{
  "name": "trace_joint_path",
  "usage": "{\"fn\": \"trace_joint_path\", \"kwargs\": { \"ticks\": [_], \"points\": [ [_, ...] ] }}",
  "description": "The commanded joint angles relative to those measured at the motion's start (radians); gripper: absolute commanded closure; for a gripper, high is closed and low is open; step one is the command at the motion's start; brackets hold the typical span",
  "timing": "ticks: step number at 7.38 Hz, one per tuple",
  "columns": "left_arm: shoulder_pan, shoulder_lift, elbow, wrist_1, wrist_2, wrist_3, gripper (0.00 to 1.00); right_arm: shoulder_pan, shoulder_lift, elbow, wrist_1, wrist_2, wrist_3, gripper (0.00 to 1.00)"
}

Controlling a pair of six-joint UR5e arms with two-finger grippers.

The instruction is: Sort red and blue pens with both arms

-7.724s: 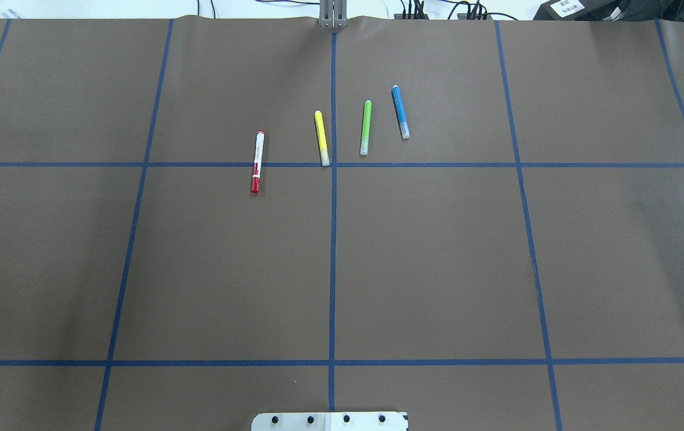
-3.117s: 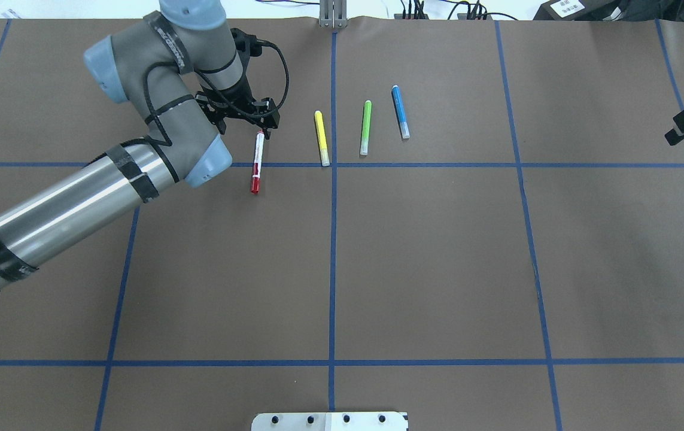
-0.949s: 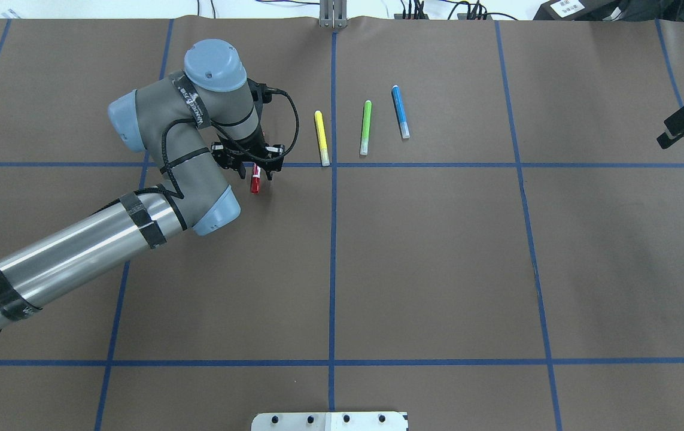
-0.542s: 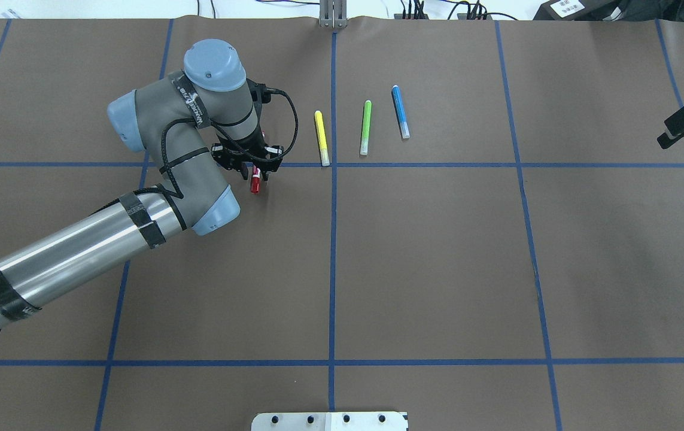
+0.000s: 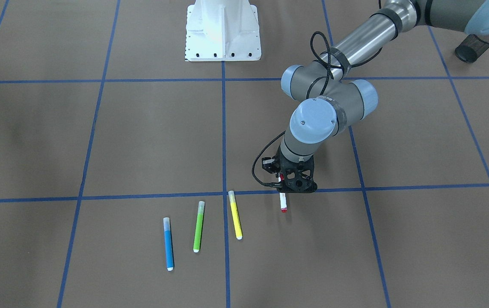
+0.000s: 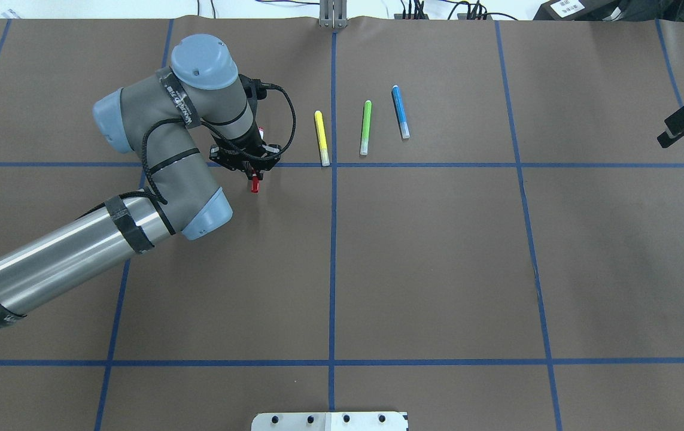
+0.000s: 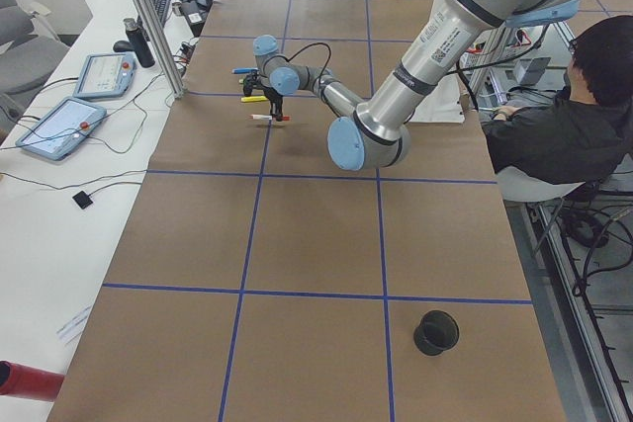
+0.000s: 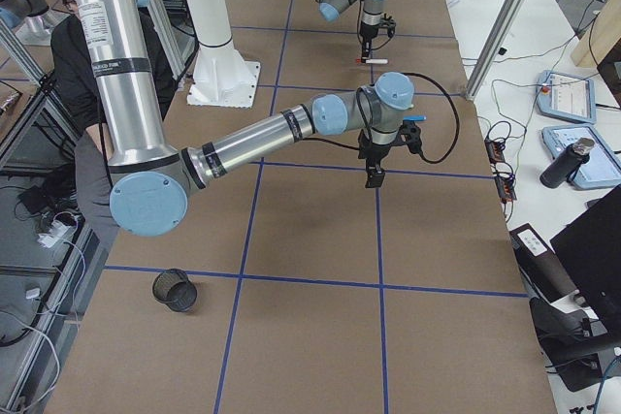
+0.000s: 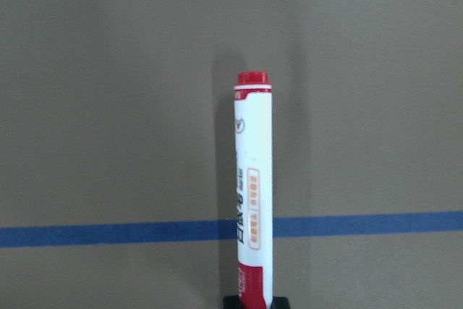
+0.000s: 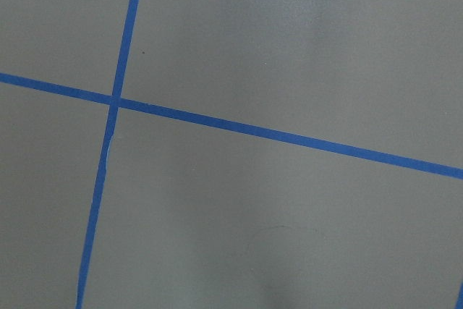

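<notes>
- left gripper [image 6: 253, 175] is clamped on the red pen [image 9: 253, 179], gripping it right at the red cap end; the white barrel sticks out forward over the blue tape line
- the pen casts a shadow on the brown table cover [image 6: 437, 269], so it looks just off the surface, though I can't be sure
- right gripper [image 8: 373, 176] hangs over bare table well apart from the pens; can't tell if it's open or closed
- blue pen [image 6: 400, 112] is untouched, lying flat just beside the green marker [image 6: 365, 127]
- risk: with an end grip the long free barrel can pivot or droop in the jaws on a fast move, and if the cap is loose the barrel drops
- risk: the yellow marker [image 6: 321, 137] is near, so a low sweep right would knock it
- risk: a right arm pick on the blue pen could nudge the green one
- black mesh cup [image 5: 471, 45] is probably the drop target, and a tilted pen could catch its rim
</notes>
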Motion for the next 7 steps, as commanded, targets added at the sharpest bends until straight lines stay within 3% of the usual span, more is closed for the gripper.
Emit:
{"fn": "trace_joint_path", "kwargs": {
  "ticks": [1, 3, 5, 6, 7],
  "points": [
    [-0.06, 0.018, -0.104, 0.118, -0.002, 0.012, 1.0, -0.004, 0.002, 0.005, 0.027, -0.002, 0.008, 0.0],
    [-0.139, 0.101, -0.156, 0.123, -0.036, 0.082, 1.0, -0.043, 0.007, 0.005, 0.092, -0.001, 0.046, 0.0],
    [-0.188, 0.188, -0.222, 0.123, -0.054, 0.153, 1.0, -0.172, 0.184, -0.065, 0.092, -0.011, 0.277, 0.0],
    [-0.222, 0.198, -0.222, 0.123, -0.071, 0.156, 1.0, -0.239, 0.288, -0.152, 0.094, -0.074, 0.363, 0.0],
    [-0.243, 0.211, -0.222, 0.114, -0.073, 0.156, 1.0, -0.322, 0.382, -0.213, 0.094, -0.219, 0.441, 0.0]
  ]
}}
